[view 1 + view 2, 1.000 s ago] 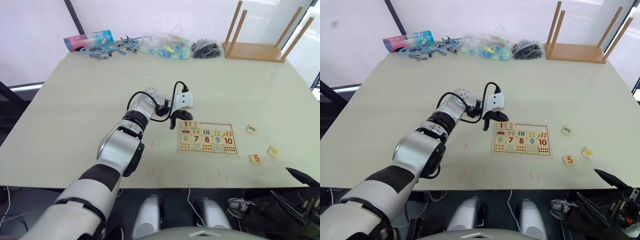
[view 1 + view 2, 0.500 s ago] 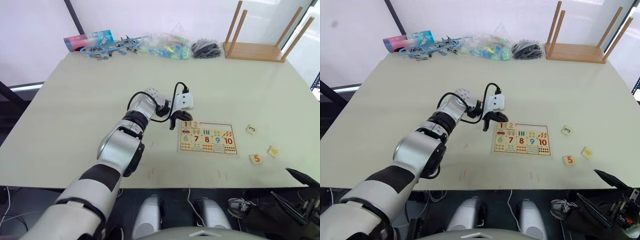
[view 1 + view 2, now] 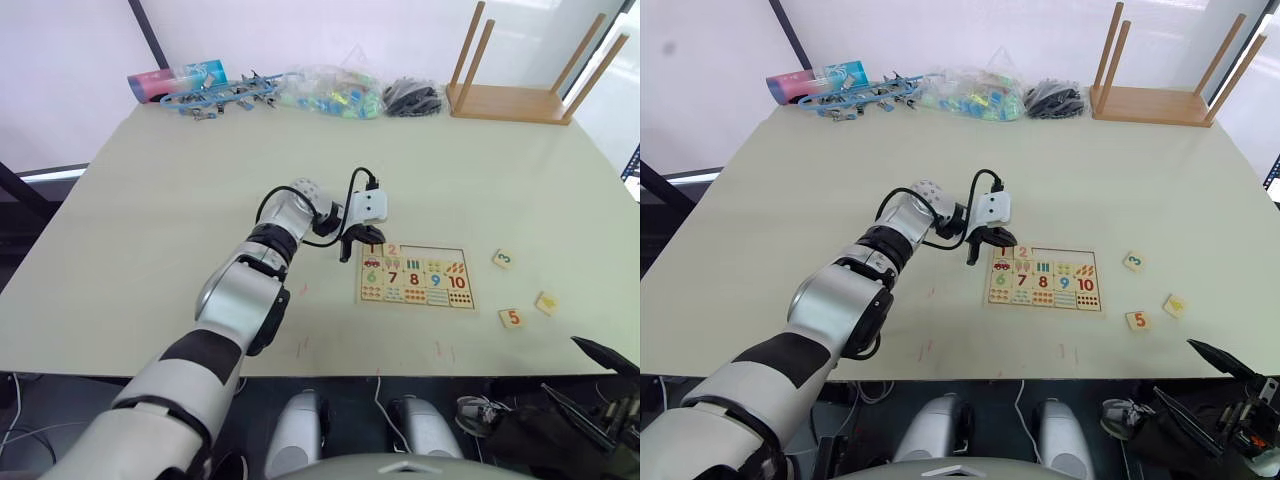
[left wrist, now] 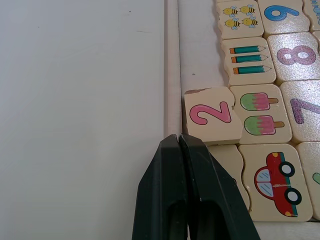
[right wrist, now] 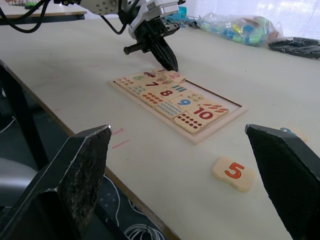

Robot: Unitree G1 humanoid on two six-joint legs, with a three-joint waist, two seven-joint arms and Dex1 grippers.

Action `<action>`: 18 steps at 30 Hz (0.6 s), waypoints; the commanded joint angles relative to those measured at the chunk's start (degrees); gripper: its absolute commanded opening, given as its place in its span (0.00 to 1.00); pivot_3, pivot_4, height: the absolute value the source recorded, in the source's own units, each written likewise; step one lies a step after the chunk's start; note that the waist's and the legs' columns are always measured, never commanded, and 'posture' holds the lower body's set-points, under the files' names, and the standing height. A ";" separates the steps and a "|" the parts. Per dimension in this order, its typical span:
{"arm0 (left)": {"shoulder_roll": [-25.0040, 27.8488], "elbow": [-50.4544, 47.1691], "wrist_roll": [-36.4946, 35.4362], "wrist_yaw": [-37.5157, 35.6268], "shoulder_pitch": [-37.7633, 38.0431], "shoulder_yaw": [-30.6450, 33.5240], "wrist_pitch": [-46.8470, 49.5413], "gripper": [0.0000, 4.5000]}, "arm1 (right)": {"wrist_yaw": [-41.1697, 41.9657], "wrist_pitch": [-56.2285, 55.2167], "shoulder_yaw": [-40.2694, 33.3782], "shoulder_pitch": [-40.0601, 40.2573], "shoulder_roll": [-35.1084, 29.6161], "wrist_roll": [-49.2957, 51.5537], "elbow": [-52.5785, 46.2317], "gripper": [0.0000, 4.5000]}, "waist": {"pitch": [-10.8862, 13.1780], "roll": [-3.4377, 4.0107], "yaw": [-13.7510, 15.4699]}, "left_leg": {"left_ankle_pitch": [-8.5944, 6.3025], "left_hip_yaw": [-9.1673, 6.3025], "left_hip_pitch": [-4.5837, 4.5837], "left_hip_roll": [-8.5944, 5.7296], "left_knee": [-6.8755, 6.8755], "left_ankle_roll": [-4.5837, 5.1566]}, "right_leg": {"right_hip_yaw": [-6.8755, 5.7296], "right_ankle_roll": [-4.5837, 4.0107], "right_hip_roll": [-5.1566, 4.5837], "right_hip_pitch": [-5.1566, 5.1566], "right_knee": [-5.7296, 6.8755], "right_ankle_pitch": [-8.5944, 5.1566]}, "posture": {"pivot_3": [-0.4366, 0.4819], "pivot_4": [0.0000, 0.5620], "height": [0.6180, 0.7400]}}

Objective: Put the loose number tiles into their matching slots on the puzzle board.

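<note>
The puzzle board (image 3: pixel 416 305) lies flat at the table's front middle, its lower rows filled with number and picture tiles. Bare slots (image 3: pixel 430 253) show in its top row to the right of a pink 2 tile (image 4: pixel 211 114), which sits slightly askew. My left gripper (image 4: pixel 179 137) is shut and empty, its tips at the board's top left corner, touching the 2 tile's edge. Loose tiles lie to the right of the board: a 3 (image 3: pixel 503 259), an orange 5 (image 3: pixel 511 318) and one with a yellow print (image 3: pixel 546 303). My right gripper (image 5: pixel 177 130) hangs open above the table's front right edge.
An upturned wooden stool (image 3: pixel 510 100) rests at the back right. Along the back edge lie a bag of coloured pieces (image 3: pixel 335 95), a black bundle (image 3: pixel 412 97), blue clips (image 3: pixel 220 98) and a pink-blue box (image 3: pixel 175 80).
My left gripper has come down slightly at the board's top left corner and now covers the 1 tile. The right arm has not moved.
</note>
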 commanded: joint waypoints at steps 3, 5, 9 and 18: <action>-0.46 -0.37 -0.05 0.08 -0.54 -0.16 -1.04 0.02 | 0.10 -0.34 -0.76 0.86 -0.39 1.01 -1.03 1.00 | 0.00 0.00 0.00 | 0.00 0.00 0.00 0.00 0.00 0.00 | 0.00 0.00 0.00 0.00 0.00 0.00 | 0.48 0.27 0.99; -0.52 -0.36 -0.07 0.07 -0.52 -0.16 -1.07 0.02 | 0.13 -0.35 -0.76 0.85 -0.40 1.00 -0.98 1.00 | 0.00 0.00 0.00 | 0.00 0.00 0.00 0.00 0.00 0.00 | 0.00 0.00 0.00 0.00 0.00 0.00 | 0.48 0.27 0.99; -0.56 -0.33 0.01 0.12 -0.53 -0.21 -1.19 0.02 | 0.15 -0.36 -0.79 0.81 -0.44 0.98 -0.85 1.00 | 0.00 0.00 0.00 | 0.00 0.00 0.00 0.00 0.00 0.00 | 0.00 0.00 0.00 0.00 0.00 0.00 | 0.48 0.27 0.99; -0.52 -0.30 0.08 0.29 -0.53 -0.28 -1.20 0.02 | 0.30 -0.39 -0.92 0.80 -0.43 1.06 -0.67 1.00 | 0.00 0.00 0.00 | 0.00 0.00 0.00 0.00 0.00 0.00 | 0.00 0.00 0.00 0.00 0.00 0.00 | 0.48 0.27 0.99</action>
